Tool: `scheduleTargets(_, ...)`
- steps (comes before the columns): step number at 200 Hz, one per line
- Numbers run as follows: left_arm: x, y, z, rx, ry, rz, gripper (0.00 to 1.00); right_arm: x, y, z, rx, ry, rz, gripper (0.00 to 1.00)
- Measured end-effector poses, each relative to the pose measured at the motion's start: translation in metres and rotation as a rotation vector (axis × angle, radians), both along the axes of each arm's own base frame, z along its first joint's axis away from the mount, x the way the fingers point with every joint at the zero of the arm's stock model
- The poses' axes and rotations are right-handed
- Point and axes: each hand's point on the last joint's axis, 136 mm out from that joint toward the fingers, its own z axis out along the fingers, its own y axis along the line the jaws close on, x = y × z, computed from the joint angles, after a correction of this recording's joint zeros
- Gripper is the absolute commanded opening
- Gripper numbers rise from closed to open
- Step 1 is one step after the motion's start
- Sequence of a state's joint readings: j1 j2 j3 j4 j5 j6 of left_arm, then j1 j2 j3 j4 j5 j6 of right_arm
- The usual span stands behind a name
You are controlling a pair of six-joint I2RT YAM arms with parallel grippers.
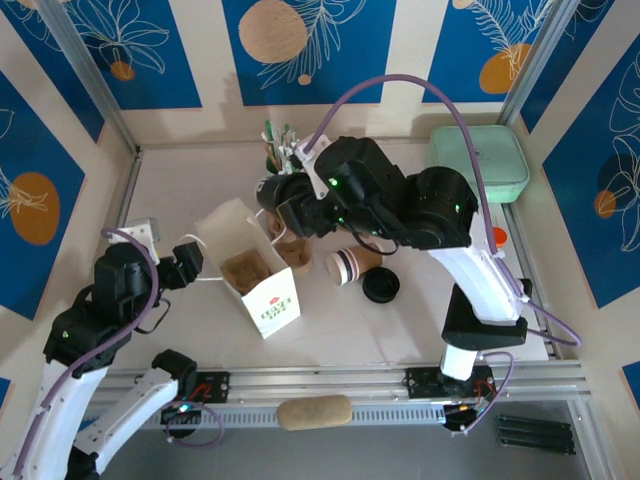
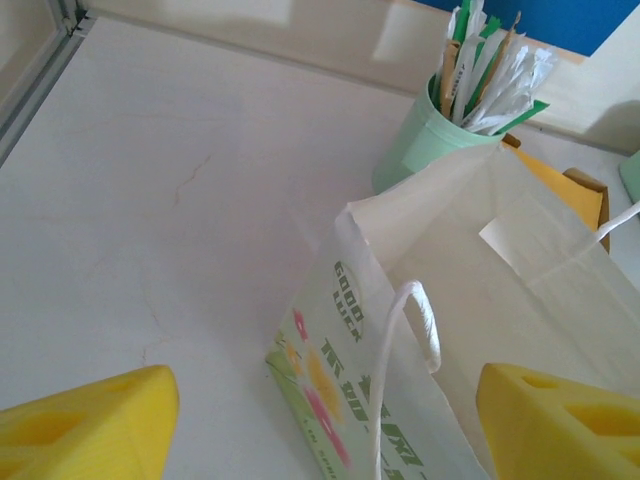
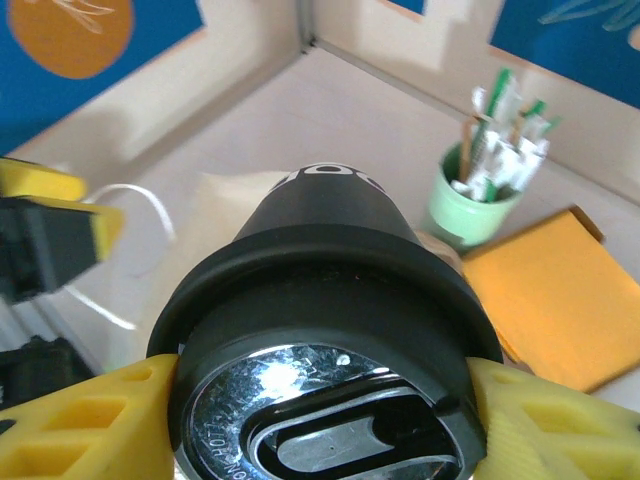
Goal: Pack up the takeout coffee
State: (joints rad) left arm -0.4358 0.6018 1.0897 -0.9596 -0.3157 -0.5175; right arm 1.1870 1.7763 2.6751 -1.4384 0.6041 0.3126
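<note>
Nearby, at near left, the left claw stands wide open with nothing in its grip; the bag's near wall and one string handle lie inside its gape. Bag upright, mouth open, carrier seated inside. Just right of the bag the cup lies on its side on the table, not yet packed, rim toward the bag. Its lid is off, lying flat just beside it at near right. Farther in, the right claw is clamped across the top of a black mug, held about over the bag's far side. Beyond sit the utensil cup and an orange envelope. Risks, as I judge them: the bag is light and unheld, so a mug lowered off-centre could catch the rim and tip or shove it. The left claw could snag the handle and drag the bag. The right arm reaches across above the cup, and a brush would set it rolling, likely into the lid. With the right claw occupied, the cup has no taker and no lid.
</note>
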Motion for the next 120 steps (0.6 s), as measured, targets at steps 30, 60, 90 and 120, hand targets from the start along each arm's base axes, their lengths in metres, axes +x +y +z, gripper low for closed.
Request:
scheduleTargets(30, -0.001, 0.0, -0.005, -0.002, 0.009, 0.004, 0.67, -0.012, 0.02, 0.001, 0.032, 0.013, 0.06, 0.52)
scheduleTargets(60, -0.001, 0.0, -0.006, 0.0, 0.01, 0.002, 0.57, -0.014, 0.044, -0.019, 0.024, 0.089, 0.09, 0.51)
scheduleTargets(90, -0.001, 0.0, -0.007, -0.005, 0.01, 0.0, 0.46, -0.017, 0.073, -0.052, -0.012, 0.19, 0.121, 0.52)
scheduleTargets(120, -0.001, -0.004, -0.007, -0.013, 0.011, -0.018, 0.32, -0.019, 0.091, -0.085, -0.058, 0.292, 0.125, 0.51)
